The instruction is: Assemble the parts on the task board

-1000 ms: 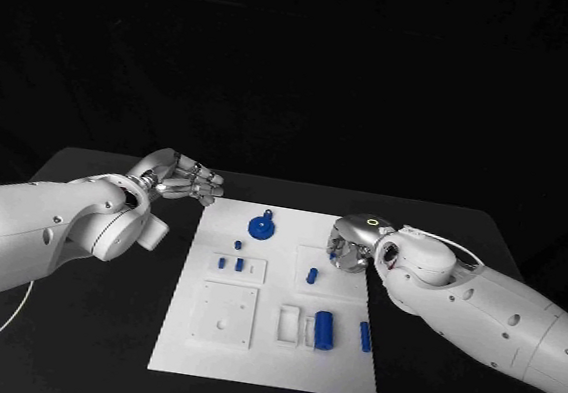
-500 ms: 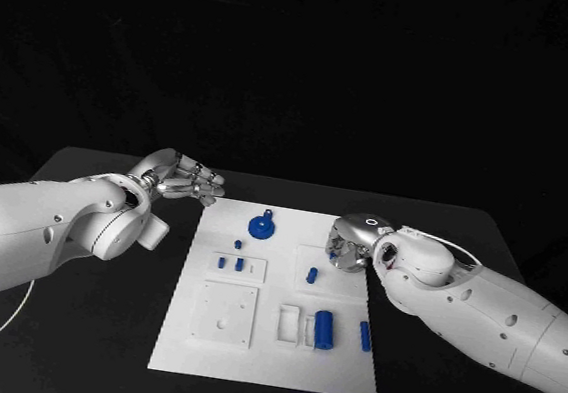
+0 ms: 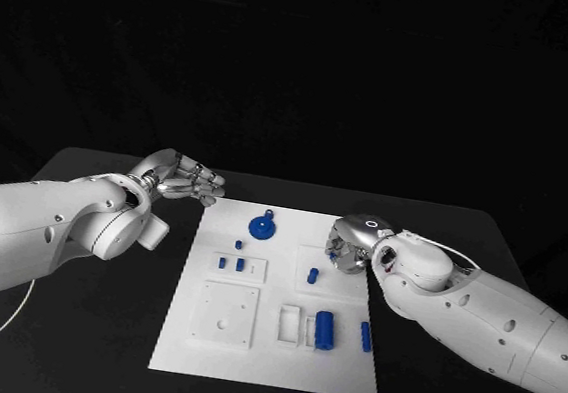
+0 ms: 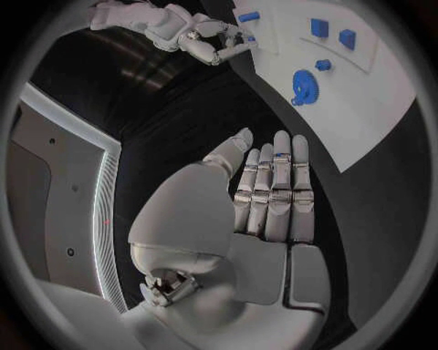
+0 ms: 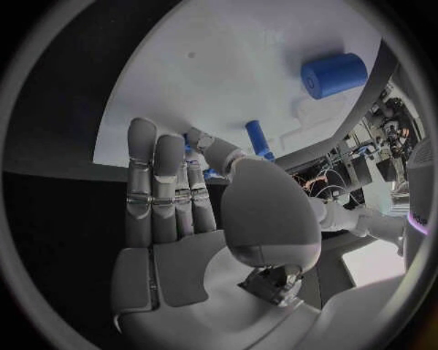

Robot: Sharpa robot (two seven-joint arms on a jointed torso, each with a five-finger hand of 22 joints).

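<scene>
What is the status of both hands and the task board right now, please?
Left hand open, off the board's far left corner. Right hand closed, fingers over the task board holding a small blue part. Path clear.

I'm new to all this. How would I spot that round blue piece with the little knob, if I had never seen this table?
Find the white board in the middle of the black table. Go to its far edge, between the two hands; there lies the round blue piece. It is the only disc among the blue pieces, the others being small pegs and cylinders.
</scene>
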